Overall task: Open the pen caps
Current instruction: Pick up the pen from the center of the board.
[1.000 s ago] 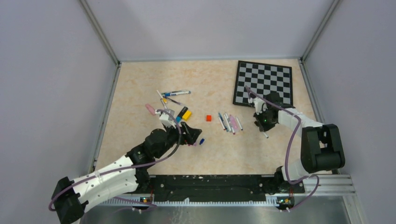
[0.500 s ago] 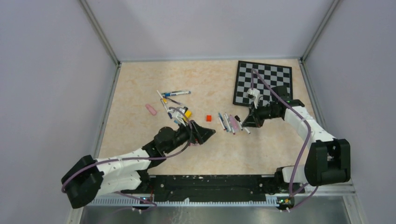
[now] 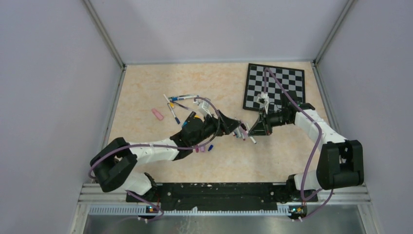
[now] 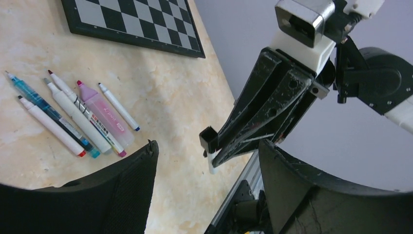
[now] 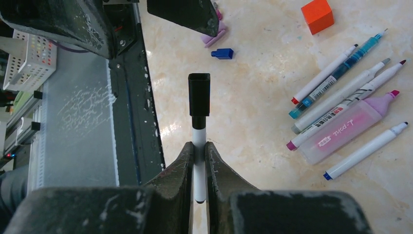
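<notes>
We see the right gripper [image 5: 198, 146] clamped on a thin white pen [image 5: 198, 132] with a square black plastic cap [image 5: 199, 94] at centre frame. The left gripper [image 4: 208, 146] gapes wide either side of that cap, probably not touching it. A row of uncapped marker pens [image 4: 73, 114] lies at left.
</notes>
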Action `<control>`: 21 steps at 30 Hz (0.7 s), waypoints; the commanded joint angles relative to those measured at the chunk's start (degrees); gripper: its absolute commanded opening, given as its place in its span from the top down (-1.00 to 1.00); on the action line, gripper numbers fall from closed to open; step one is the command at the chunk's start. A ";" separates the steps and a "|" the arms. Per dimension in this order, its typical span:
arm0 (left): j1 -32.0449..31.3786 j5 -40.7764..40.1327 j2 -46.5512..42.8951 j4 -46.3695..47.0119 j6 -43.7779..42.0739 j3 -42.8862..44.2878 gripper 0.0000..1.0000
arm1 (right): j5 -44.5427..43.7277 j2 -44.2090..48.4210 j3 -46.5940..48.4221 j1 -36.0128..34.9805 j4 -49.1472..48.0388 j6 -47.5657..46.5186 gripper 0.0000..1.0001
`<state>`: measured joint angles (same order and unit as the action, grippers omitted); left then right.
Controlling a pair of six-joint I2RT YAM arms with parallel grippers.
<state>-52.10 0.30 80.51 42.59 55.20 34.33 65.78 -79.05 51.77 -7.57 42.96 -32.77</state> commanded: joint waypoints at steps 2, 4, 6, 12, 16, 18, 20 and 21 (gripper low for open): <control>-3.01 -6.94 2.11 -4.49 2.45 6.06 -0.57 | 2.07 -0.12 0.18 -1.13 -1.96 0.44 1.00; -4.06 -9.44 2.71 -7.70 3.89 7.56 -0.59 | 1.95 -0.14 0.18 -1.40 -2.40 0.78 1.00; -5.12 -13.08 3.35 -13.75 7.26 10.21 -0.61 | 1.86 -0.09 0.26 -1.63 -2.69 1.04 1.00; -7.47 -19.31 6.58 -28.49 12.23 18.04 -0.42 | 1.50 0.21 0.01 -2.25 -3.35 1.56 1.00; -8.06 -19.69 8.19 -29.82 13.00 19.97 -0.34 | 0.52 0.30 -0.09 -2.74 -3.81 1.78 1.00; -8.29 -19.66 8.85 -29.95 13.18 20.58 -0.15 | -0.10 0.33 -0.18 -2.95 -4.01 1.87 1.00; -8.57 -19.52 9.32 -30.16 13.34 20.92 -0.06 | -1.02 0.30 -0.34 -3.13 -4.54 2.20 1.00; -8.72 -19.50 9.55 -30.19 13.43 21.03 -0.05 | -1.64 0.37 -0.39 -3.36 -4.71 2.24 1.00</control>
<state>-60.12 -17.69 89.30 14.00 67.59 52.84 65.04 -79.07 51.75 -9.91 40.69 -30.59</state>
